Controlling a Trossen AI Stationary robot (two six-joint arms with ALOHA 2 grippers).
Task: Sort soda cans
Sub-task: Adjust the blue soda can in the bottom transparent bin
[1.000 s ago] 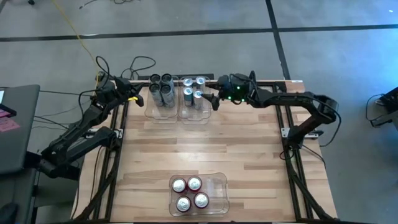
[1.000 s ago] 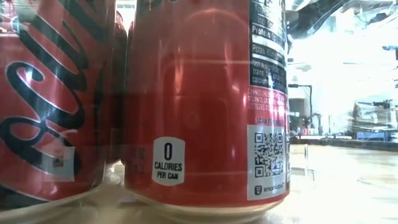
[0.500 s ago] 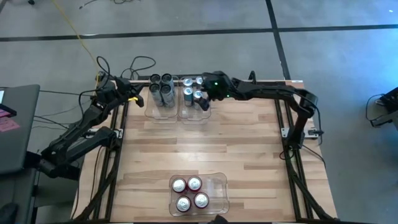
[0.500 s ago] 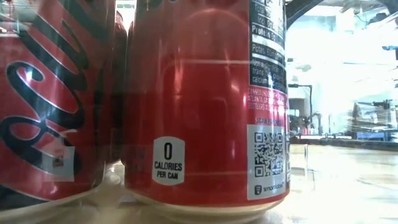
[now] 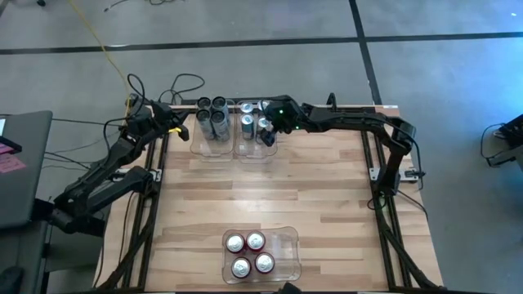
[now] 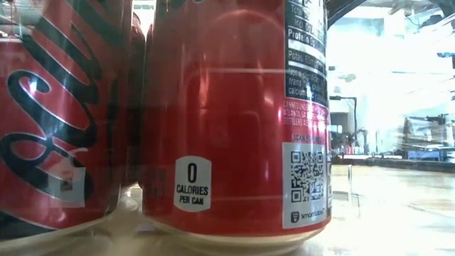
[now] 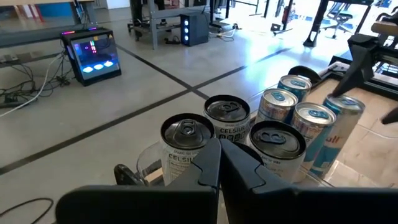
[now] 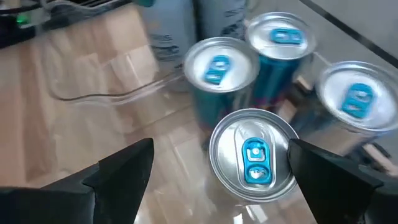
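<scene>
Now: right end effector (image 8: pixel 214 171) reaching over the far middle bin (image 5: pixel 255 151), fingers spread wide either side of a silver-and-blue can (image 8: pixel 252 155), not clamped on it; three more blue-tabbed cans (image 5: pixel 247 122) standing beside it in the same bin. Dark grey cans (image 5: pixel 214 114) grouped in the neighbouring clear bin. Red cans (image 5: pixel 249 253) in a bin at the near desk (image 5: pixel 327 204) edge. Left end effector (image 7: pixel 219 163) closed together, empty, parked near the grey cans
</scene>
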